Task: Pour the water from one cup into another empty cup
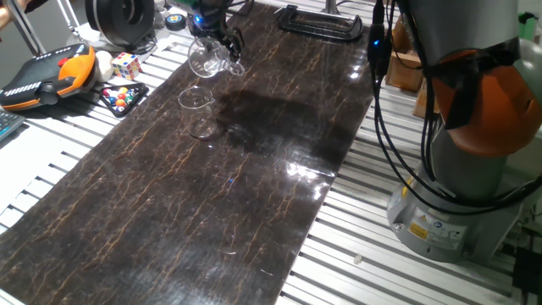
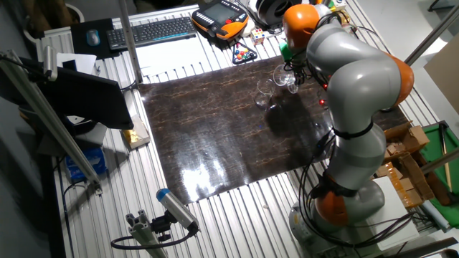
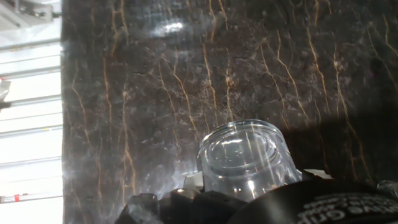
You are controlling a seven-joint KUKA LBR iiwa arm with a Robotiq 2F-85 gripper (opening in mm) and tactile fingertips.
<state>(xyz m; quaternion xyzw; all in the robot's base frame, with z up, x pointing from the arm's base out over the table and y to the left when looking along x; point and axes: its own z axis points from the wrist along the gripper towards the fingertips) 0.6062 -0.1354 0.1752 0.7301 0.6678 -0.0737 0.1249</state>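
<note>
My gripper (image 1: 218, 41) is shut on the larger clear cup (image 1: 205, 58), holding it off the dark marble mat (image 1: 212, 195) near the mat's far left corner. That cup is tipped, and its small handle (image 1: 236, 66) sticks out to the right. In the hand view it (image 3: 244, 155) fills the lower middle between my fingers (image 3: 186, 186), mouth facing away. The water does not show in it. The smaller, narrower clear cup (image 1: 196, 108) stands upright on the mat just in front of the held cup and below it. The other fixed view shows both the standing cup (image 2: 264, 93) and the held cup (image 2: 287, 77).
Left of the mat lie an orange-black pendant (image 1: 51, 74), a Rubik's cube (image 1: 127, 65) and a tray of coloured balls (image 1: 124, 96). A black clamp (image 1: 318, 21) sits at the far end. The arm's base (image 1: 453, 203) and cables stand to the right.
</note>
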